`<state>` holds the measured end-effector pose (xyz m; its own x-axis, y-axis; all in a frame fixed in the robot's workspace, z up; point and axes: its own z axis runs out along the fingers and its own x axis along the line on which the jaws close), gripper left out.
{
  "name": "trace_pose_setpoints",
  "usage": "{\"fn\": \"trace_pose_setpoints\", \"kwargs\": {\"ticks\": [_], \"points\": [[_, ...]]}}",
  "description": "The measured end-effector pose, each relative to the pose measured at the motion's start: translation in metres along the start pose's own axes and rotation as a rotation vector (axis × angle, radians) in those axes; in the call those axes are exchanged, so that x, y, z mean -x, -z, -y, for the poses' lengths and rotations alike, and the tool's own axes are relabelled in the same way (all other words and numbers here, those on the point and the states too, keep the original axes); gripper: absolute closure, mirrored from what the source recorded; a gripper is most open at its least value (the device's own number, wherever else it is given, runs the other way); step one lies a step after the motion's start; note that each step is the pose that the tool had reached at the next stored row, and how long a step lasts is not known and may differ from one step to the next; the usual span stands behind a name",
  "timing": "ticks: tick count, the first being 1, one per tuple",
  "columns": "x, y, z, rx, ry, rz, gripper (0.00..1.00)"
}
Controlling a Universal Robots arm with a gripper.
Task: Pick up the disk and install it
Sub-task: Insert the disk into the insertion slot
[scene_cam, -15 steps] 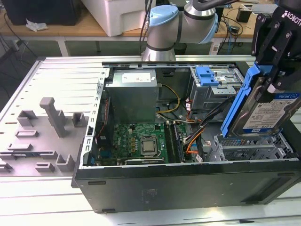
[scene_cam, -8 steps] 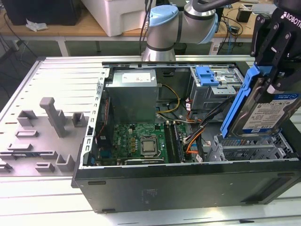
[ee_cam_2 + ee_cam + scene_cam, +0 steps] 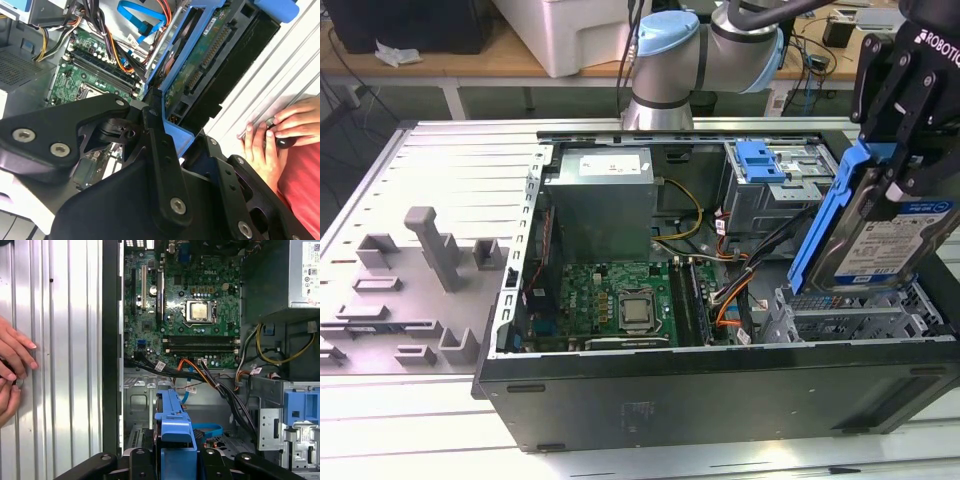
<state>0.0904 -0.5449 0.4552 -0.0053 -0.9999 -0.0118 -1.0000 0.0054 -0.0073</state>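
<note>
Disk [image 3: 885, 245]: tilted on edge, aloft over drive bay [image 3: 850, 312] of open case [image 3: 720, 385], at the exterior view's right.
Tool [image 3: 897, 162]: pinching the disk's upper end.
Risk: the tilt may jam the rail against the bay wall or snag cables [image 3: 735, 290].

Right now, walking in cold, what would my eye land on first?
The black gripper clamped on the disk, held tilted on edge above the open computer case at the exterior view's right. Next, the green motherboard lying bare inside the case. In the first wrist view, a person's hand is over the ribbed table beside it.
</note>
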Motion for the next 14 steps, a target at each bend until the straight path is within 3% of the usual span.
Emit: {"fn": "trace_pose_setpoints", "kwargs": {"ticks": [14], "points": [[0.0000, -0.0036, 0.0000, 0.0000, 0.000, 0.0001, 0.63]]}}
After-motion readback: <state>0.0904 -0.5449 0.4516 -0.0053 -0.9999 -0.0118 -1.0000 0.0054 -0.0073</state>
